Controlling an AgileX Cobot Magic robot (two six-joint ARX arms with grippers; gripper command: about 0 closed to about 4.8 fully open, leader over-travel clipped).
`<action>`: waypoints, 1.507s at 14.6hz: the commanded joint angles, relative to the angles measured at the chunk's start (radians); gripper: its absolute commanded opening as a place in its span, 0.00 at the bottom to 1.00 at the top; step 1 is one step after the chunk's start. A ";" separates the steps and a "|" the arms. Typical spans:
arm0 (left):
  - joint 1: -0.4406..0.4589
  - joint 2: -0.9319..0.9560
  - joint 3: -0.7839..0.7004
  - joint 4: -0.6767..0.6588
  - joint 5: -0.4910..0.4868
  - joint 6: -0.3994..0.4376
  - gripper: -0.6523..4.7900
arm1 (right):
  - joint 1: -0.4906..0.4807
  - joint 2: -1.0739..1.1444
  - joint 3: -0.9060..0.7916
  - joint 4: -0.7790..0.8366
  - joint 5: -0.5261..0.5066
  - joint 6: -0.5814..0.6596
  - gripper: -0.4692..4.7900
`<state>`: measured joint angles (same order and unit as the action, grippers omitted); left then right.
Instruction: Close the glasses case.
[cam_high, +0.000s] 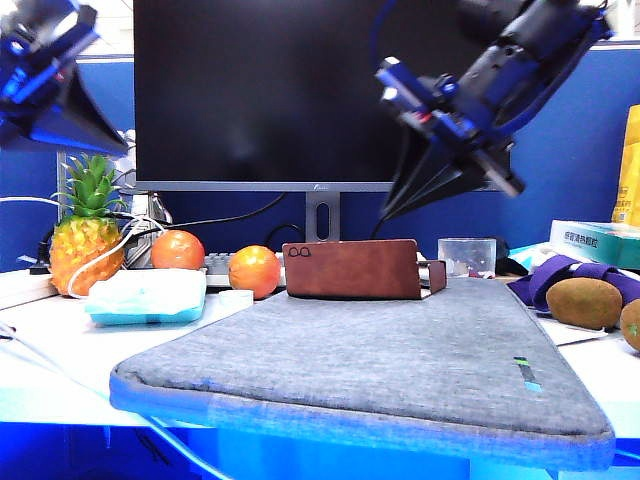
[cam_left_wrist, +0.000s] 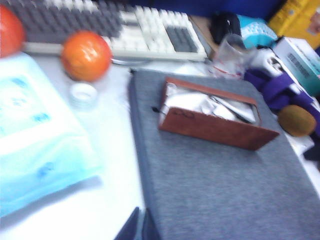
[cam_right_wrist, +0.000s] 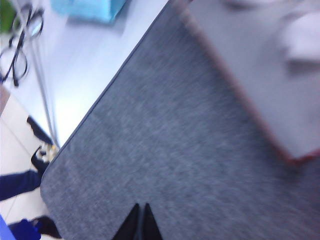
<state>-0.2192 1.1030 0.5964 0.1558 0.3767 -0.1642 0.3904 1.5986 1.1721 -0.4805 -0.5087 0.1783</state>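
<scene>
The glasses case (cam_high: 352, 268), a slim reddish-brown leather-look box with a small embossed glasses logo, stands open on the far part of the grey fabric sleeve (cam_high: 380, 370), its lid upright and pale lining and cloth showing inside, below and ahead of both grippers. The sleeve is a soft, felt-like rectangle with rounded corners. The left gripper (cam_left_wrist: 140, 225) hangs high at the sleeve's near-left edge with fingertips together, and the right gripper (cam_right_wrist: 140, 222), tilted steeply down over the sleeve, likewise has its dark tapered tips pressed together, empty.
</scene>
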 joint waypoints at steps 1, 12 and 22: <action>-0.001 0.041 0.023 0.063 0.019 -0.013 0.11 | 0.024 0.035 0.006 0.053 -0.002 -0.004 0.08; -0.002 0.141 0.089 0.064 0.047 -0.009 0.11 | 0.026 0.248 0.133 0.344 0.327 -0.166 0.08; 0.003 0.134 0.089 0.250 0.026 0.093 0.11 | -0.031 0.359 0.488 0.342 0.418 -0.141 0.08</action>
<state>-0.2192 1.2633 0.6796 0.3683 0.4042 -0.1196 0.3603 2.0075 1.6432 -0.1558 -0.0895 0.0040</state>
